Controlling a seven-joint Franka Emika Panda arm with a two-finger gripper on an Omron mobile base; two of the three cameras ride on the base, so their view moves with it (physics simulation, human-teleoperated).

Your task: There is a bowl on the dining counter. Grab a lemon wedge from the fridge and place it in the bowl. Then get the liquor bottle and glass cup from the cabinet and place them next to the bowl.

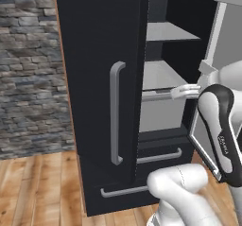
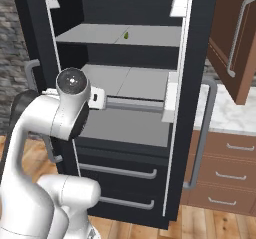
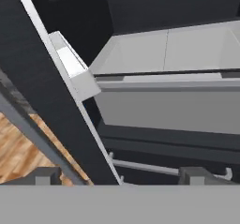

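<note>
Nearest the cameras, the white arm rises from the base and bends toward the open fridge [image 1: 101, 102], with the claw [image 3: 119, 174] held low in front of the compartment. In the hand view its two dark fingertips [image 3: 199, 174] stand well apart at the bottom of the picture with nothing between them, so the claw is wide open, holds nothing and appears to touch nothing. Just beyond it, the right-hand door [image 2: 192, 98] is swung wide, and the left-hand door with its long grey handle [image 1: 115, 114] is open too; below are the bottom drawers [image 2: 120, 175]. Past the fingertips lies a pale grey shelf [image 3: 164, 54] with a raised front lip, and it carries nothing that can be made out. Higher and farther back, on the upper shelf [image 2: 100, 33], sits the lemon wedge [image 2: 126, 34], a tiny yellow-green speck near the middle, well above and beyond the claw. Judging from this, the task is at its start: the fridge is open, but the wedge is not yet grasped, and its placing in the bowl and the fetching of bottle and cup are all left to do. To the right stand a brown cabinet door [image 2: 235, 38] and a marble bench [image 2: 225, 115].
</note>
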